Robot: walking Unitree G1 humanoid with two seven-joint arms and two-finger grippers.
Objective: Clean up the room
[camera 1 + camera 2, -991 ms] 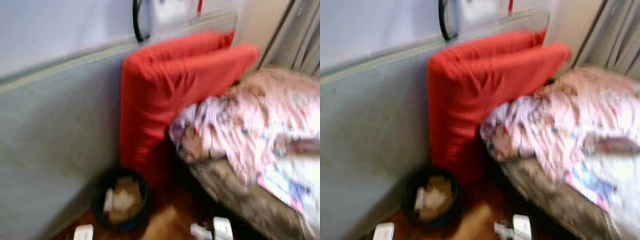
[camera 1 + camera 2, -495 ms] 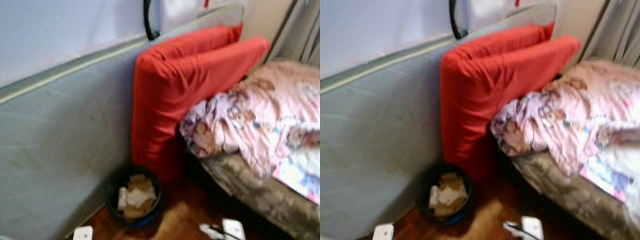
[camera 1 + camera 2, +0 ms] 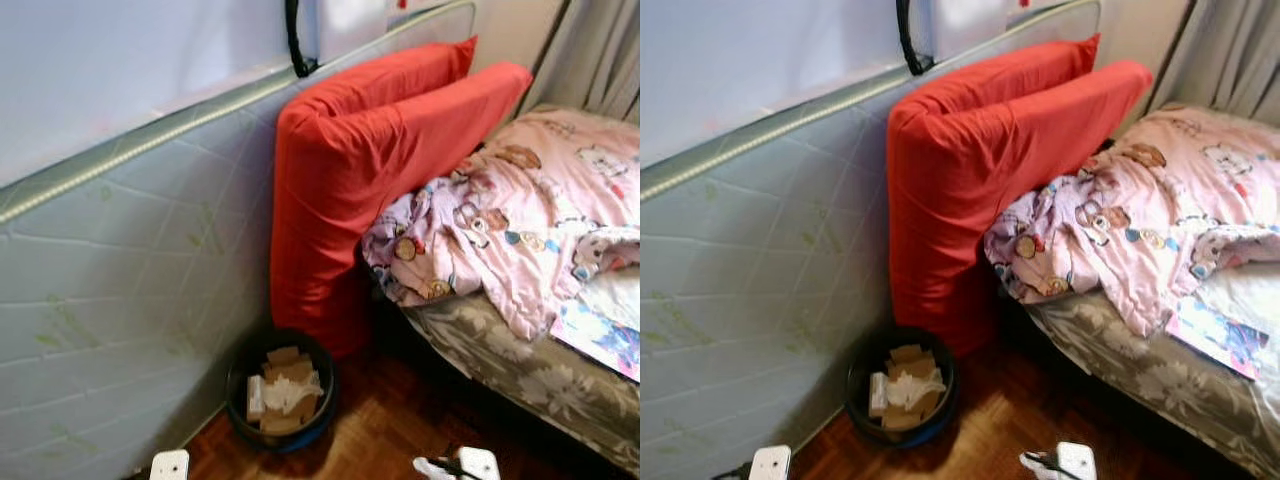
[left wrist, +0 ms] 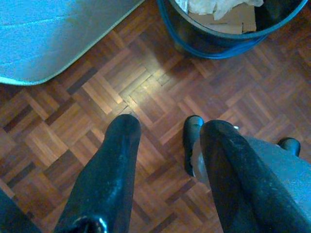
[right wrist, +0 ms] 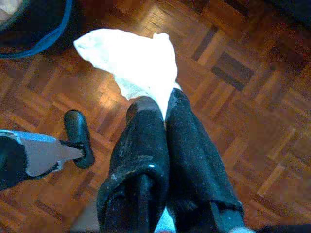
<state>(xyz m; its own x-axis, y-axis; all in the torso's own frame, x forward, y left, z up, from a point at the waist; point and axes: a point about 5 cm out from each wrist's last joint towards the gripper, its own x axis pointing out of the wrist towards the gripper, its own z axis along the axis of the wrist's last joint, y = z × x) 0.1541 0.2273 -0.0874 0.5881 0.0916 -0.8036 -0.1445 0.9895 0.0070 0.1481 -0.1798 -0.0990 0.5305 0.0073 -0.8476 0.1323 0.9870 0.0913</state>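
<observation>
The right pincer [image 5: 165, 109] is closed, its two black fingers pressed together on one crumpled white tissue [image 5: 131, 60], thin and creased, which is held above the floor [image 5: 228, 73] near the bin [image 5: 34, 29]. The left pincer [image 4: 163, 128] is open, with a clear gap between its two fingers and nothing held; it hangs over the floor just near the bin's rim.

One round bin [image 3: 280, 395] is seen, dark with a blue rim, standing on the floor at the foot of the cushion. It is partly filled with flat pieces of brown cardboard and crumpled white paper.

One red cushion is counted, long, thick and soft-cornered, folded double and stood on end. It leans against one mattress [image 3: 120, 300] on the left, which is propped upright along the wall; its cover is quilted pale grey with faint green marks and a piped edge.

To the right, one bed [image 3: 520, 375] is seen with a grey floral cover. One pink blanket [image 3: 510, 230], printed with small bears, lies rumpled on it and touches the cushion. One colourful flat booklet [image 3: 1220, 340] lies at the bed's near edge.

The floor is dark wooden parquet laid in small square blocks, glossy where light falls. Grey curtains [image 3: 600, 55] hang at the far right.
</observation>
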